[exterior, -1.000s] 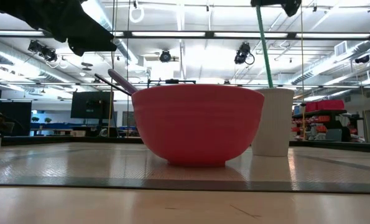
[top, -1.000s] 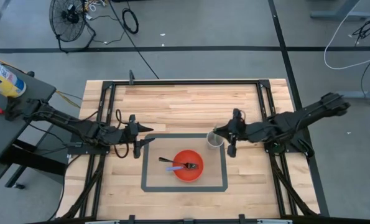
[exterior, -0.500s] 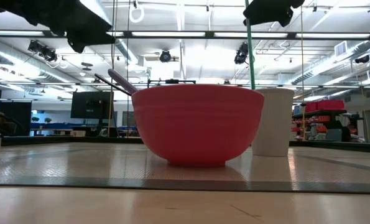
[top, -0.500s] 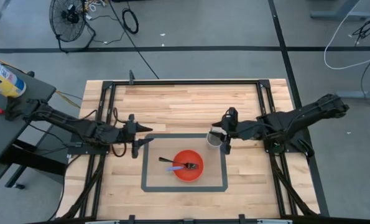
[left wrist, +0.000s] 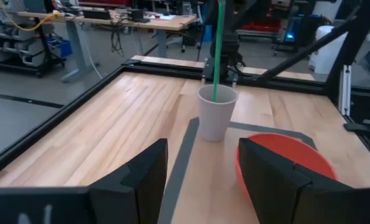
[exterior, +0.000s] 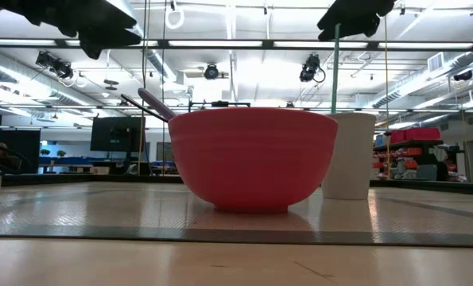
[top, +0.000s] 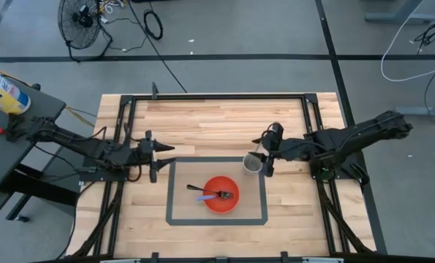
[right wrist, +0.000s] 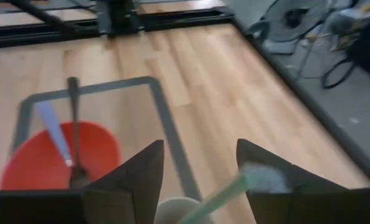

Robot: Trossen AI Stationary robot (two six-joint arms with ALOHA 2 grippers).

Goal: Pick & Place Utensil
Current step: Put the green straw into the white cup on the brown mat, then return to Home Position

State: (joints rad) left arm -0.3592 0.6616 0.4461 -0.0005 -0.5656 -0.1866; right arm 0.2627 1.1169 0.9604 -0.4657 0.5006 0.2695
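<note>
A thin green utensil [left wrist: 217, 50] stands nearly upright with its lower end inside a white paper cup [left wrist: 216, 115], on the table right of a red bowl [top: 221, 196]. The bowl holds a dark fork [right wrist: 73, 124] and a lavender utensil [right wrist: 54, 134], both leaning on its rim. My right gripper [top: 267, 151] hovers over the cup [top: 252, 164], fingers apart around the green utensil's top [exterior: 335, 48]. My left gripper [top: 159, 158] waits open, left of the grey taped rectangle, touching nothing. My right gripper is open. The green utensil's upper end [right wrist: 237, 185] lies against the inner side of one finger [right wrist: 265, 199], while the other finger stands clear of it. The utensil's lower end rests in the cup [right wrist: 175, 211]. The gripper reaches in slanting down from the table's right.
A grey tape rectangle [top: 170, 191] frames the bowl and cup. Black rails [top: 202, 96] run along the table's edges. Bare wood lies on the far half [top: 217, 124] and near the front edge. A fan and cables sit on the floor beyond.
My right gripper has come lower over the cup, sliding a little toward the table's left and then partly back. The green utensil followed its top, swinging from tilted to nearly upright in the cup. My left gripper has drawn back slightly toward the table's left edge.
</note>
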